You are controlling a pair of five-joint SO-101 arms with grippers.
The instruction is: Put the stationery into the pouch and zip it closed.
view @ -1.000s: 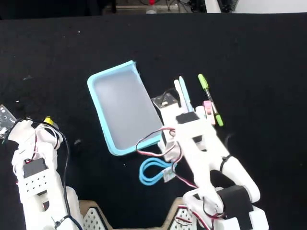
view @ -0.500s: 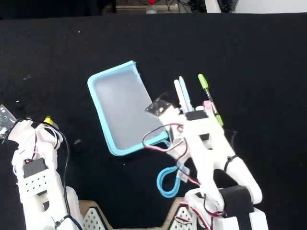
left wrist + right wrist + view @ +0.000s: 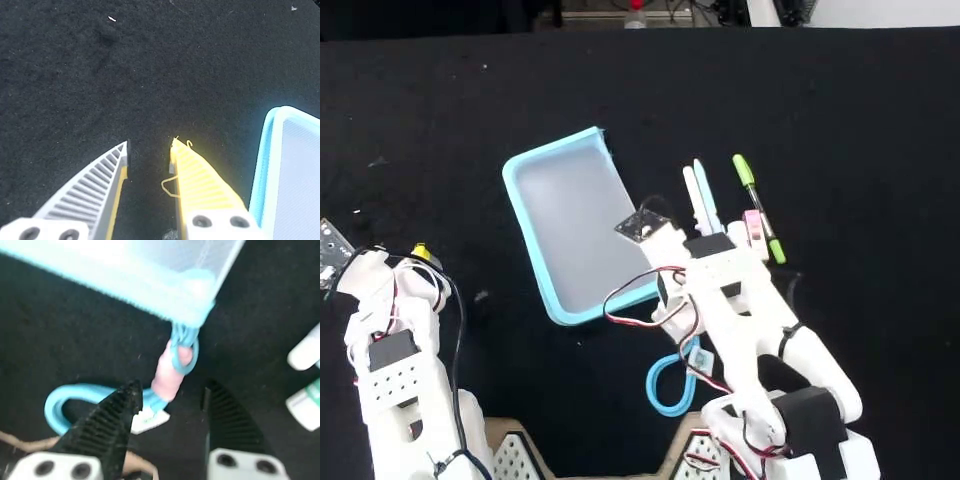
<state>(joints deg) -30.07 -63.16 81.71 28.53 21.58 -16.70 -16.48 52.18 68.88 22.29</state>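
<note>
Right gripper (image 3: 171, 386): its black ribbed fingers are spread wide and hold nothing; they hang low over the table (image 3: 840, 100), at the pouch's near corner.
Between the right fingers: the pink zipper pull (image 3: 167, 376) lies in the gap by the fingertips, closer to one finger; contact with that finger cannot be told.
Pouch (image 3: 575, 225): light blue with a pale mesh face, lying flat just ahead of the right gripper's tips. The corner that carries the zipper pull points toward the gripper.
Pouch contents: what lies within cannot be told through the pale face.
Loop strap (image 3: 665, 385): a blue loop tied at the zipper pull. It trails back from the fingertips under the right arm, with a small white tag (image 3: 150, 421) on it.
Stationery: all of it lies on the table outside the pouch, on the right gripper's far side from the pouch.
Its pieces: a white pen (image 3: 691, 192) and a light-blue pen (image 3: 705, 195) lie side by side; a green highlighter (image 3: 752, 195) lies just beyond them, with a small pink piece (image 3: 753, 228) touching it.
Left gripper (image 3: 149, 145): one white and one yellow finger, parted with only bare table between the tips. It is well apart from the stationery.
Beside the left gripper: the pouch's blue rim lies off the yellow finger's side, not touching it.
</note>
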